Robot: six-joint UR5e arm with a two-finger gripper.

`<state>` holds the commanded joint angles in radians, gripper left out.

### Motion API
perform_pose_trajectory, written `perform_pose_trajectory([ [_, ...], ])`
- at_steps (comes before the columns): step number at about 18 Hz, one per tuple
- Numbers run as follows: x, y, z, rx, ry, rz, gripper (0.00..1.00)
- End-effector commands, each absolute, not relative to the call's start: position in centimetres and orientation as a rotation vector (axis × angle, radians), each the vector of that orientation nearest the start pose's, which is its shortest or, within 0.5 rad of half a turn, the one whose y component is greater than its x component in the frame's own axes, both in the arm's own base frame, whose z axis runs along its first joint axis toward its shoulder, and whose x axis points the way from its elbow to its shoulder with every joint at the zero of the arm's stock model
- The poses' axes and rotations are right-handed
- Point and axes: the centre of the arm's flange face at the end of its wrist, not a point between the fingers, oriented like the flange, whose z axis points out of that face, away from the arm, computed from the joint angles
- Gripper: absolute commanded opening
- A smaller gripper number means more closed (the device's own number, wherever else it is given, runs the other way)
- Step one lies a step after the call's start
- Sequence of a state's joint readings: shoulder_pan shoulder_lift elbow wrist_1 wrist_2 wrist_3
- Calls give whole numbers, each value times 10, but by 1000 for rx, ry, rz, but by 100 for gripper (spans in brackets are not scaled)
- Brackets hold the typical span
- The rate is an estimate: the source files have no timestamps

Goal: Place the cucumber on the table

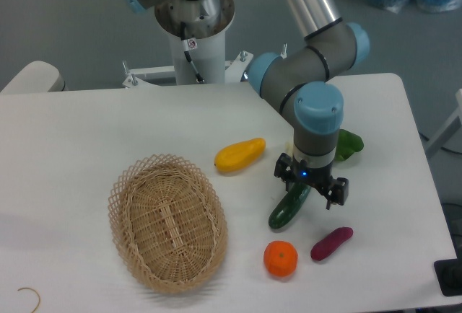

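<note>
The cucumber (286,210) is glossy dark green and lies on the white table (86,133), right of centre, pointing from lower left to upper right. Its upper end sits under my gripper (309,182). The gripper points straight down over that end. Its two black fingers stand spread wider than the cucumber, one on each side, and I see no grip on it. The lower end of the cucumber rests on the tabletop.
An oval wicker basket (167,221) stands at the front left. A yellow fruit (240,154) lies left of the gripper. An orange (280,259) and a small purple vegetable (331,244) lie in front of it. A green leafy vegetable (350,144) is partly hidden behind the arm.
</note>
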<state>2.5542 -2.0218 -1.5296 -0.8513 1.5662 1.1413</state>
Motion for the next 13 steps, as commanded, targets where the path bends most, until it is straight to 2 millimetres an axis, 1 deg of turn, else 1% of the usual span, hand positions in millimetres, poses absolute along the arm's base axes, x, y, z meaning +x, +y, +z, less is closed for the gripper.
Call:
perform_pose_trajectory([
  [1, -487, 485, 336, -2936, 238, 429, 100],
  [3, -491, 484, 370, -2907, 296, 493, 100],
  [5, -494, 473, 397, -2903, 443, 518, 100],
  [6, -502, 457, 411, -2905, 501, 534, 100],
  [8, -514, 430, 424, -2918, 616, 521, 100],
  [10, -525, 404, 431, -2921, 772, 509, 100],
  [12, -534, 387, 427, -2911, 908, 492, 100],
  [13, -538, 381, 427, -2907, 947, 490, 100],
])
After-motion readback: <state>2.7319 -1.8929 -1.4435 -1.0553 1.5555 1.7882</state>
